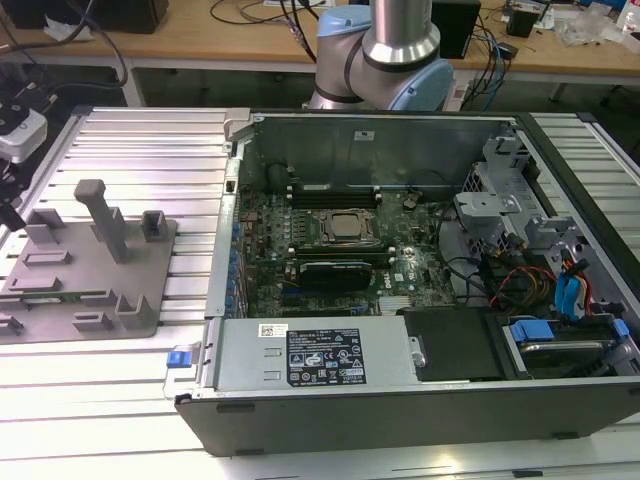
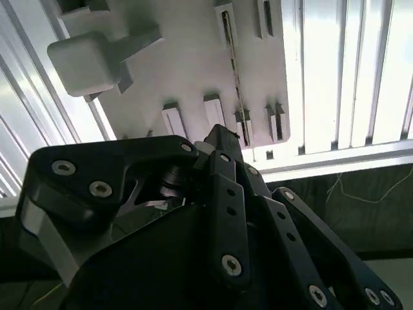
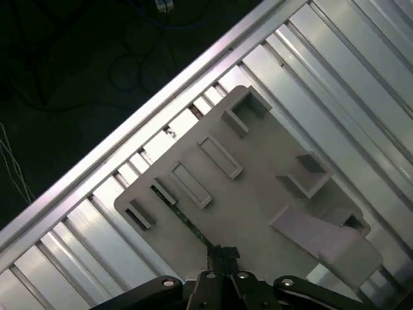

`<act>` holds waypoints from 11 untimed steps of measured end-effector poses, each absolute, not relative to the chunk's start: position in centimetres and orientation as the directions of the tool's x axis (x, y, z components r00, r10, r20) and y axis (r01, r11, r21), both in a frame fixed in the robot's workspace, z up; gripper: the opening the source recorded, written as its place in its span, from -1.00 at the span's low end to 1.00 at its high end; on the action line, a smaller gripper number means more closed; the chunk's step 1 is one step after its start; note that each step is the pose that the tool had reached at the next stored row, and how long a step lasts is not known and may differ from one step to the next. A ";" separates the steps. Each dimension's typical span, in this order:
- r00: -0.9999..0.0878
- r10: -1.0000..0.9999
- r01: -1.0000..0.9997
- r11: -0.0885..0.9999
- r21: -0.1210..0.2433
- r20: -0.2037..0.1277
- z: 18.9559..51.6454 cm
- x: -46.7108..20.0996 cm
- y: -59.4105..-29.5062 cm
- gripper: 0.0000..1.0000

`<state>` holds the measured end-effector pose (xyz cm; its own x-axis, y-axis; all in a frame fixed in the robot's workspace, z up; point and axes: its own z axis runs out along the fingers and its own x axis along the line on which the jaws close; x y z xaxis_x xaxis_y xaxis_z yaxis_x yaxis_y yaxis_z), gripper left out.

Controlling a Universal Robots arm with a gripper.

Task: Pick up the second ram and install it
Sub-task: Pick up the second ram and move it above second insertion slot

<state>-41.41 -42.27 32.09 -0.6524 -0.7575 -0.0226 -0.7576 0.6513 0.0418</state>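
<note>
the work surface is a table [image 1: 130,150] of ribbed, slotted aluminium profiles, brightly lit. a grey fixture plate [image 1: 90,285] lies flat on it at the exterior view's left, carrying low slotted holders and one tall post [image 1: 103,215]. an open computer case [image 1: 400,410] lies just beside the plate at the exterior view's right, with the motherboard exposed and the silver-topped processor [image 1: 345,228] near its centre. the arm [image 1: 385,60] rises from behind the case. a wooden bench [image 1: 250,45] with cables runs along the back of the room. in the first wrist view, dark floor [image 3: 77,64] with loose cables lies beyond the table edge.

the second ram [image 3: 184,216] stands on edge on the fixture plate, seated between two holders. it shows in both wrist views as a thin dark line [image 2: 235,77].

the gripper [image 3: 222,255] hangs well above the plate, over the ram and apart from it. its fingertips [image 2: 222,139] appear pressed together with nothing pinched between them.
</note>
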 end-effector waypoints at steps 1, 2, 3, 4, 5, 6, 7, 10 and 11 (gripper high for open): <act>-0.621 -0.783 -0.783 0.620 0.042 -0.023 32.1 -41.4 -42.3 -0.84; -0.599 -0.801 -0.801 0.598 0.042 -0.023 32.1 -41.4 -42.3 -0.84; -0.574 -0.819 -0.819 0.573 0.042 -0.023 32.1 -41.4 -42.3 -0.84; -0.554 -0.832 -0.832 0.553 0.042 -0.023 32.1 -41.4 -42.3 -0.84; -0.522 -0.853 -0.853 0.521 0.042 -0.023 32.1 -41.4 -42.3 -0.84; -0.494 -0.869 -0.869 0.493 0.042 -0.023 32.1 -41.4 -42.3 -0.84; -0.464 -0.886 -0.886 0.463 0.042 -0.023 32.1 -41.4 -42.3 -0.84; -0.391 -0.920 -0.920 0.390 0.042 -0.023 32.1 -41.4 -42.3 -0.84; -0.366 -0.930 -0.930 0.365 0.042 -0.023 32.1 -41.4 -42.3 -0.84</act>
